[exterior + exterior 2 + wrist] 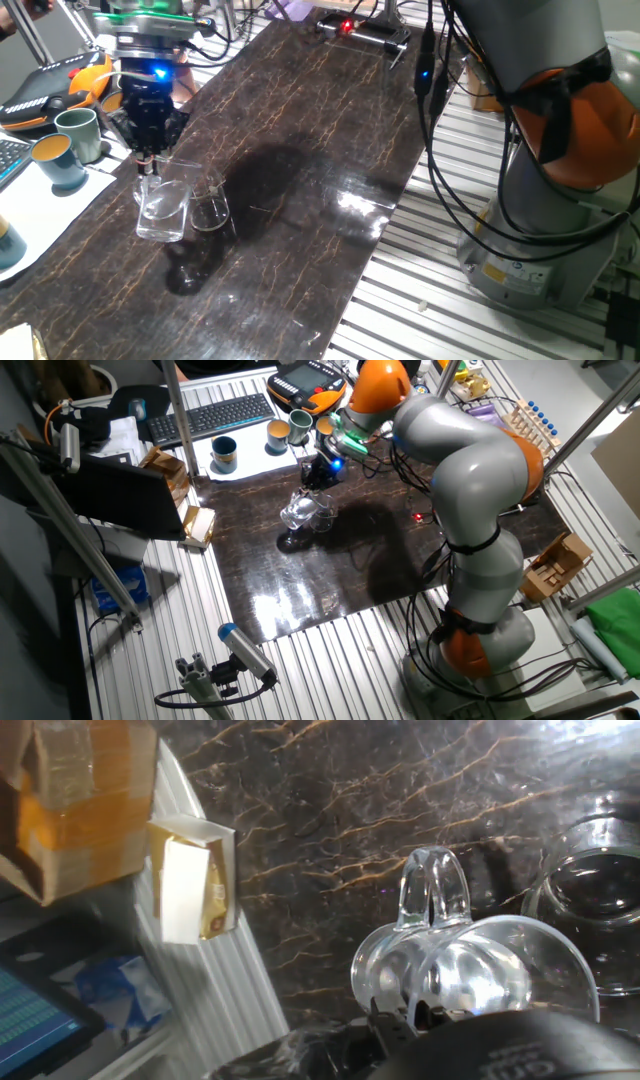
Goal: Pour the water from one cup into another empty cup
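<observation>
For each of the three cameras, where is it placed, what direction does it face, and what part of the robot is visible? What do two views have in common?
One fixed view: raised above the table, looking down at the dark marble top; shows the gripper over the taller tumbler and the arm's base.
The other fixed view: high up, looking down at the table; shows the whole arm.
Hand view: on the hand, looking down past the jaws at the tumbler and the shorter glass.
Shared: both fixed views show the mugs and both clear glasses.

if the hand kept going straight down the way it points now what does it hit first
Most likely the taller clear tumbler itself: the hand points down at its rim. Below that lies the dark marble-patterned table. Whether the fingers already touch the glass is unclear.
</observation>
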Robot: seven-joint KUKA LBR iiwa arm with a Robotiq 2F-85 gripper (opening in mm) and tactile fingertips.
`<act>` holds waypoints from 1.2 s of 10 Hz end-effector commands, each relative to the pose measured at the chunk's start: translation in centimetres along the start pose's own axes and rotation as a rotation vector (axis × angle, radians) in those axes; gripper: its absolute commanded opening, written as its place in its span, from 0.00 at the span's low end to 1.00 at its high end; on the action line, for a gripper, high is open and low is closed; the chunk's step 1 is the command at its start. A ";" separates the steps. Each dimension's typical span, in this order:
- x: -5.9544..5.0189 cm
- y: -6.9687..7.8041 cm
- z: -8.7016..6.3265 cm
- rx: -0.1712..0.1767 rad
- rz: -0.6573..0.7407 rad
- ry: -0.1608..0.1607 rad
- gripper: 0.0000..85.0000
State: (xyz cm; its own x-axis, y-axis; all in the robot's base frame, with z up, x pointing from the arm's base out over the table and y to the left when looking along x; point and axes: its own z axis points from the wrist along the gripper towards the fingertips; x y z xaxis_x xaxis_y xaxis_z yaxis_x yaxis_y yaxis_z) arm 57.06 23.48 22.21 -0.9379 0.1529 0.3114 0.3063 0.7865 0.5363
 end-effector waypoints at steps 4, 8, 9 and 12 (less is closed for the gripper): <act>0.0 -0.1 0.0 -0.039 0.021 0.021 0.01; 0.2 -0.3 -0.2 -0.105 0.048 0.056 0.01; 0.3 -0.3 -0.3 -0.127 0.059 0.065 0.01; 0.3 -0.4 -0.3 -0.175 0.082 0.096 0.01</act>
State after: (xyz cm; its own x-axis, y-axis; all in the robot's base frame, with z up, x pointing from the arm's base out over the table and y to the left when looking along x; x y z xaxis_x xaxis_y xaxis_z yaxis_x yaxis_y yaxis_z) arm 56.73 23.01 22.32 -0.8908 0.1464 0.4301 0.4130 0.6557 0.6321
